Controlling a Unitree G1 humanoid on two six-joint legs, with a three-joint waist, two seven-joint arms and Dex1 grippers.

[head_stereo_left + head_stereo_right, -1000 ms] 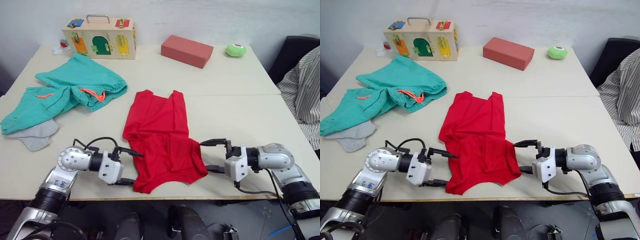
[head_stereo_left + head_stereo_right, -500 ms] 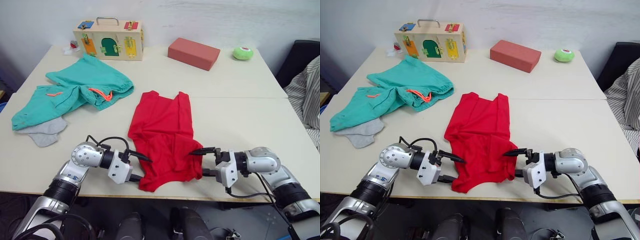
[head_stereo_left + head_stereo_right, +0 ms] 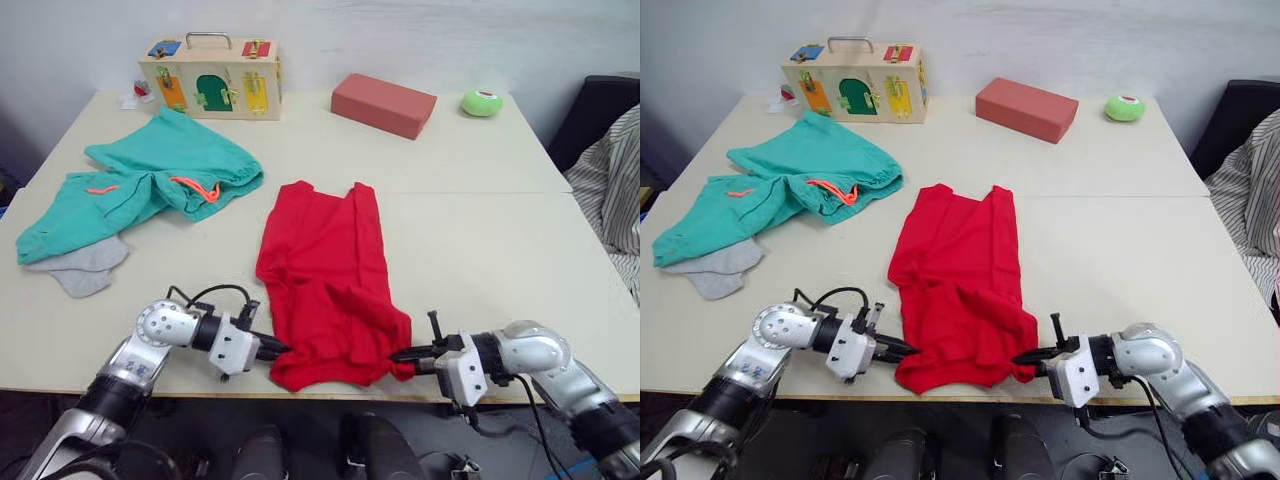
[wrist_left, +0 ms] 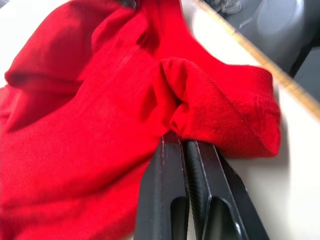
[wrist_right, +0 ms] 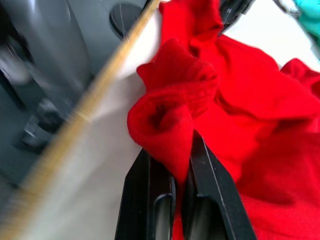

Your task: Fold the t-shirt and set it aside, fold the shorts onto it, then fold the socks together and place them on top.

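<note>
A: Start at the near edge. What are the arms doing?

B: The left gripper (image 3: 282,349) has its two black fingers pressed together on a bunched fold at the near left corner of the plain bright red short-sleeved cloth t-shirt (image 3: 330,275). The left wrist view shows the cloth pinched at the fingertips (image 4: 176,141), close to the table edge.

A: And the other side?

B: The right gripper (image 3: 400,355) is clamped on the near right corner of the same shirt. In the right wrist view a rolled lump of red cloth sits squeezed between its fingers (image 5: 192,150), again close to the edge of the cream table (image 3: 480,250).

A: How does the shirt lie?

B: It stretches away from the near edge toward the table's middle, rumpled at the near end, flatter at the far end.

A: Further out?

B: To the left, well apart from the shirt, the teal-green cloth shorts (image 3: 150,180) lie crumpled, with an orange-coral drawstring (image 3: 197,186) showing. A small light grey soft sock (image 3: 80,264) lies partly tucked under their near edge; I cannot tell whether it is one or two.

A: And at the back?

B: A wooden latch box with a metal handle (image 3: 210,77) at the far left, a red-brown rectangular block (image 3: 383,103) right of it, then a small green round object (image 3: 482,102). A striped sleeve (image 3: 612,185) shows at the right edge.
</note>
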